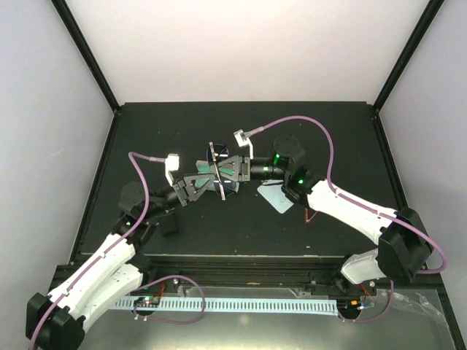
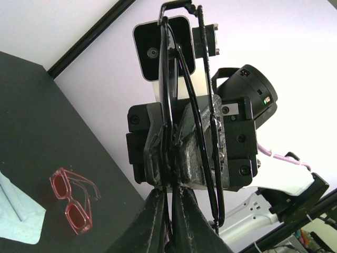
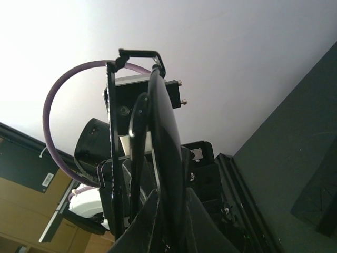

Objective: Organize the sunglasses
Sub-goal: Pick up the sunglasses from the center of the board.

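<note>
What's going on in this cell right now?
Both arms reach in over the middle of the table. The left gripper and the right gripper are each shut on the black sunglasses, holding that pair up off the surface between them. The red sunglasses lie on the table beside a light blue cloth, with nothing gripping them.

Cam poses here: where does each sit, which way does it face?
Top external: overhead behind the bases, facing down at the table; both arms show, left gripper and right gripper shut on the black sunglasses.
Left wrist: faces up past own fingers at the right gripper.
Right wrist: faces up past own fingers toward the left arm.
Shared: the black sunglasses.
</note>
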